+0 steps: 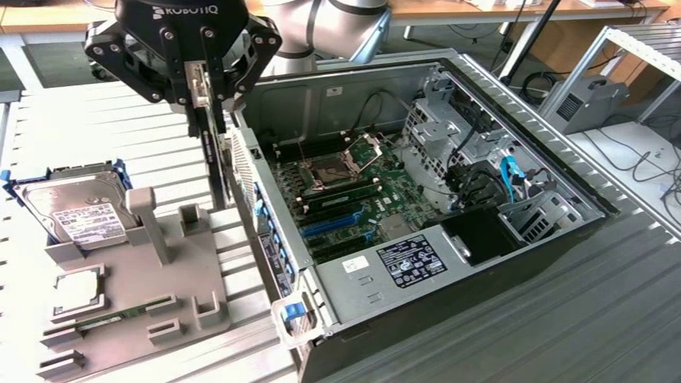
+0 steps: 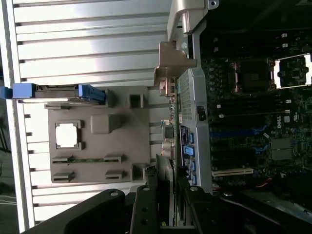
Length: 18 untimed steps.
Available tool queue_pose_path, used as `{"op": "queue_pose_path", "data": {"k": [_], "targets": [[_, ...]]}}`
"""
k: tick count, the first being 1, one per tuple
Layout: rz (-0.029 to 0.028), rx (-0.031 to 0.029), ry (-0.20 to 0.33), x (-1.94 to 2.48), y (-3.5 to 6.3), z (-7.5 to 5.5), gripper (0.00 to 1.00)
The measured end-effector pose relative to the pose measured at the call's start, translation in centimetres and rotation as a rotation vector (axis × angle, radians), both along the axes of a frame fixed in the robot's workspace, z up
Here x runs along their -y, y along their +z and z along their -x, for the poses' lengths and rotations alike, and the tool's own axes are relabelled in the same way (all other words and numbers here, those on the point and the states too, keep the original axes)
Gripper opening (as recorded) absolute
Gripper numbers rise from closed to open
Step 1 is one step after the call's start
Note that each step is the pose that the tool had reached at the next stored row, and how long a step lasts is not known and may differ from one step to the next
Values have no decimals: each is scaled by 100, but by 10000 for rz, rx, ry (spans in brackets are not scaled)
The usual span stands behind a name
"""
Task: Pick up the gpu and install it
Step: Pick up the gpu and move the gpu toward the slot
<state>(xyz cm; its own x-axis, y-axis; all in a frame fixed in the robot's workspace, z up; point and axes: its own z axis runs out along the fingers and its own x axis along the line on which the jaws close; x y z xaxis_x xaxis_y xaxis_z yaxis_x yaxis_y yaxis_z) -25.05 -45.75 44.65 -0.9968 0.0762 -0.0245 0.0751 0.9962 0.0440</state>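
1. Clenched on the gpu (image 1: 220, 167), the end effector (image 1: 209, 108) carries the thin card upright and edge-on. It hangs over the counter (image 1: 117, 120), between the grey fixture and the computer case wall, just beside that wall. Holding it vertical likely keeps its connector edge facing down for a slot.
2. Slatted metal makes up the counter; the case takes its half toward the exterior view's right edge, the fixture the half toward the left edge.
3. Lying on its side with the panel off, the computer case (image 1: 553, 263) turns its motherboard upward, probably so parts can be lowered straight in. Blue expansion slots (image 1: 335, 223) sit near the wall closest to the card.
4. Parts stand in the grey fixture (image 1: 139, 263) in moulded posts and pockets, seemingly to present them for gripping.
5. Propped at the fixture's far end is a silver hard drive (image 1: 80, 211) with blue rails.
6. Writing: "ROBOTIQ" on the end effector body; the power supply label (image 1: 410, 259) and the drive's white label are too small to read.
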Motion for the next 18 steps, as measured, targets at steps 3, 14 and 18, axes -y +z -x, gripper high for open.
{"op": "queue_pose_path", "data": {"k": [3,14,18], "targets": [[0,0,0,0,0,-30,26],[0,0,0,0,0,-155,26],[0,0,0,0,0,-192,26]]}}
